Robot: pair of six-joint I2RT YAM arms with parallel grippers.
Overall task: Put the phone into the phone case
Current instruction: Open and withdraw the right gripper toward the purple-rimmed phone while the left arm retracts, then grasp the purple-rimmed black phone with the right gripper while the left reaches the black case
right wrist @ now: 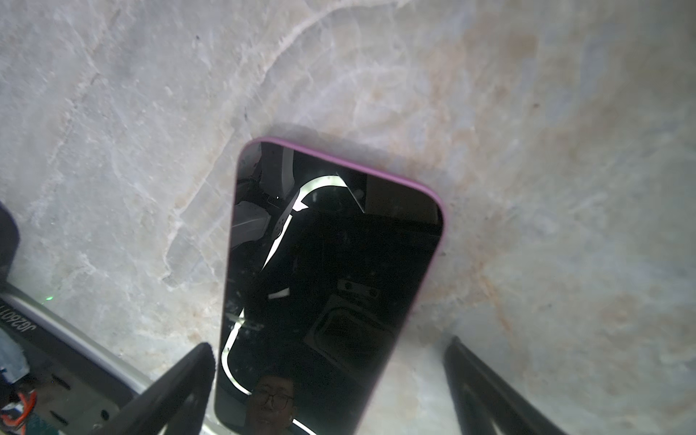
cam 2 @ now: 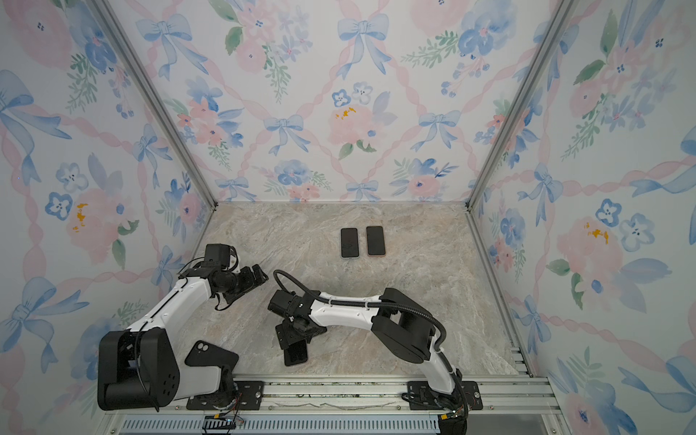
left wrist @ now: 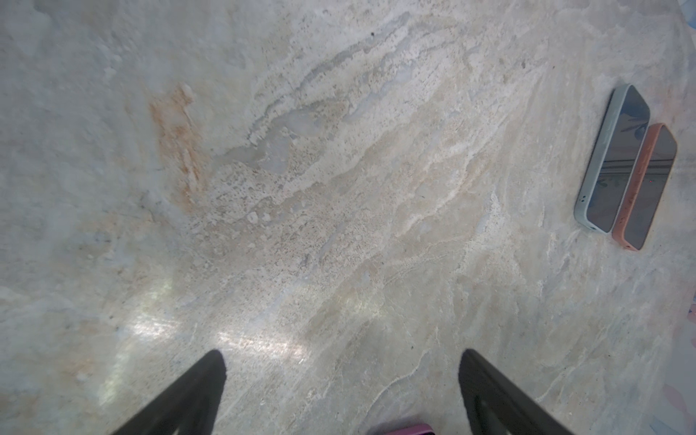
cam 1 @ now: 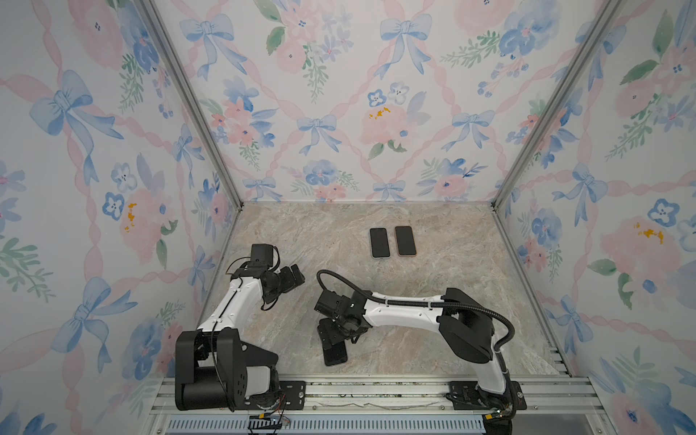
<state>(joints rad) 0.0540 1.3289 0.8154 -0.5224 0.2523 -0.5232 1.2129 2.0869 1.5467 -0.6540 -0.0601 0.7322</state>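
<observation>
Presently, right gripper (right wrist: 327,391): jaws spread wide, straddling the pink-cased phone (right wrist: 331,282) flat on the marble table (right wrist: 527,150), gripping nothing.
Left gripper (left wrist: 342,391): agape, empty, over bare table.
Technique: judged best to close squarely on the long edges.
Hidden: black case (cam 2: 211,356) partly behind the left arm's base; seating of phone in pink case unclear.

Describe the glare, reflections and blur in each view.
Left wrist view: bright glare patches on the marble table, soft blur throughout, dark jaws smeared at the edge. Right wrist view: the pink-cased phone mirrors the arm, with blurred jaws beside it. Both top views: even, soft lighting, only faint shadows under the arms, straight wall frames leaning outward.
</observation>
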